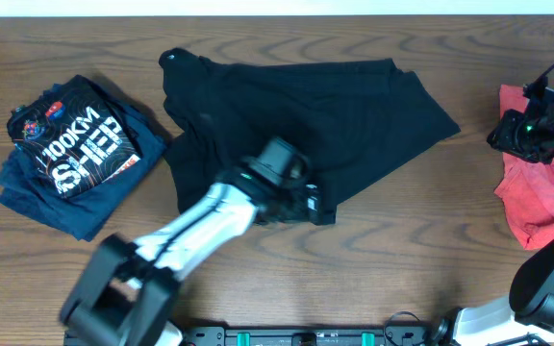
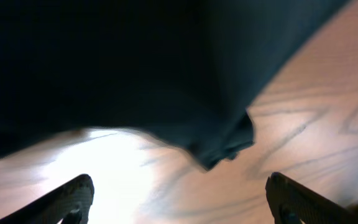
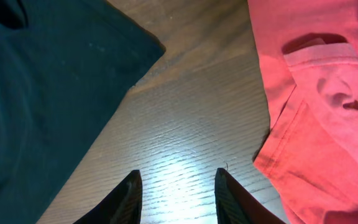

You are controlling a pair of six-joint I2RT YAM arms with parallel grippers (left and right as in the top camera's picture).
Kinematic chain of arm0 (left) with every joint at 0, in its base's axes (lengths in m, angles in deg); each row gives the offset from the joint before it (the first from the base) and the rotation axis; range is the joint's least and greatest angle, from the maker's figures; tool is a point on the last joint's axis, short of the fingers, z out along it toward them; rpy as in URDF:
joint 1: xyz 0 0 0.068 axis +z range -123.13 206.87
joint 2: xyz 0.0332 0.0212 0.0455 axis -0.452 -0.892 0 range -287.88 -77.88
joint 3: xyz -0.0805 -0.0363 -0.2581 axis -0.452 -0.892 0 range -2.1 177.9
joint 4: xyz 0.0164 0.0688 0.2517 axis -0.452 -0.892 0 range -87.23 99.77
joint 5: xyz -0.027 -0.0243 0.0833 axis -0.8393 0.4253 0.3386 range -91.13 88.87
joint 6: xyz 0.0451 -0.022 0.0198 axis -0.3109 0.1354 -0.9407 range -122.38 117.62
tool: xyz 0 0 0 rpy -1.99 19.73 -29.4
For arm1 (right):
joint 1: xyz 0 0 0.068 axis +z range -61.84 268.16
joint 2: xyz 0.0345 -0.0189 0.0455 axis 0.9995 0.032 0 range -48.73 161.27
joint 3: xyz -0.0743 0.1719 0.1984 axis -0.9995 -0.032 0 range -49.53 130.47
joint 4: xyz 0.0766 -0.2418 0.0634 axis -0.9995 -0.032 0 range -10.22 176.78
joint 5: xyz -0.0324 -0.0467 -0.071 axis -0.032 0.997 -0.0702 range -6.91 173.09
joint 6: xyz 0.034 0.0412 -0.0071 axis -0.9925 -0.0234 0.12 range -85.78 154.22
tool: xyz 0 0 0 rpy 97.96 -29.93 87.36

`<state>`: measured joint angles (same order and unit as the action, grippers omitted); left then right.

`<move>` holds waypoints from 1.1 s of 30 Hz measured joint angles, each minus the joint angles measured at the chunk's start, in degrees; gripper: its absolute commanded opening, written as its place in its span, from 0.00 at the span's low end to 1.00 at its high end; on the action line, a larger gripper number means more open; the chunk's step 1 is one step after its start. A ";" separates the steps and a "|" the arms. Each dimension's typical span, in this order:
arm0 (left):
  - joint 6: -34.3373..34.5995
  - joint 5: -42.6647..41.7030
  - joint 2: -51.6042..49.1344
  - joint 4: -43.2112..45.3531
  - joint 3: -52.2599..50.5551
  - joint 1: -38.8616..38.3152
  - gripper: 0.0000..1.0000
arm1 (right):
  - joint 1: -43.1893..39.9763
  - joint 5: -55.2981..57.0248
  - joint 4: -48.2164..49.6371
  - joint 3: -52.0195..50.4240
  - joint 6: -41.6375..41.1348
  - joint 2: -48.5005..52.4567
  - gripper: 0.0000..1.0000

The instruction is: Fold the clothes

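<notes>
Overhead: black tee (image 1: 296,115) part-folded mid-table, navy 100KM tee (image 1: 75,154) folded left, red tee (image 1: 532,197) right.
Left wrist: left gripper (image 2: 179,199) jaws wide, empty, at the black hem corner, probably the next fold's grab point.
Right wrist: right gripper (image 3: 176,193) jaws partly apart, empty, over the table (image 3: 185,124) between the 2 tees.

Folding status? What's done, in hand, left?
Done: the navy printed "100KM" tee looks roughly folded at far left. In hand: the soft black tee lies mid-table, partly folded; the left pincer is open by its near corner, holding nothing. Left: the crumpled red tee at the right edge; the right pincer hangs open over the wooden table beside it.
</notes>
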<state>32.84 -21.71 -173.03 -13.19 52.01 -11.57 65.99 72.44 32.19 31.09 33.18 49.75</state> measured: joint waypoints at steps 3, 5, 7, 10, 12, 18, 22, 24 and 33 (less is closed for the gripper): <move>1.27 0.35 -3.85 5.92 -0.13 -4.39 0.84 | 0.13 0.02 0.00 0.00 0.07 0.00 0.37; 1.88 0.59 -6.32 9.14 -0.04 -6.71 0.82 | 0.13 0.04 0.02 0.00 0.07 0.00 0.37; 2.34 1.73 -6.78 11.28 0.26 -8.15 0.81 | 0.13 0.07 0.04 0.00 0.09 0.00 0.37; 2.67 4.52 -7.39 11.91 0.48 -9.60 0.48 | 0.13 0.11 0.22 0.00 0.09 0.00 0.37; 2.67 6.51 -7.82 11.63 0.50 -9.86 0.19 | 0.13 0.11 0.26 0.00 0.09 0.00 0.37; 2.69 9.01 -7.52 5.73 0.59 -9.44 0.06 | 0.13 0.13 0.35 0.00 0.17 0.00 0.37; 1.97 9.51 -2.78 -8.48 1.25 -8.59 0.06 | 0.13 0.20 0.42 0.00 0.22 0.00 0.37; 0.70 9.92 1.51 -14.45 2.36 -7.63 0.06 | 0.13 0.24 0.39 -0.02 0.22 0.00 0.37; -4.63 20.74 15.30 -5.05 8.76 -3.98 0.07 | 0.13 0.37 0.02 0.00 0.22 0.00 0.37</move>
<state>28.20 -0.97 -157.73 -18.24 60.77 -15.54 66.12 72.81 32.22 31.09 33.40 49.75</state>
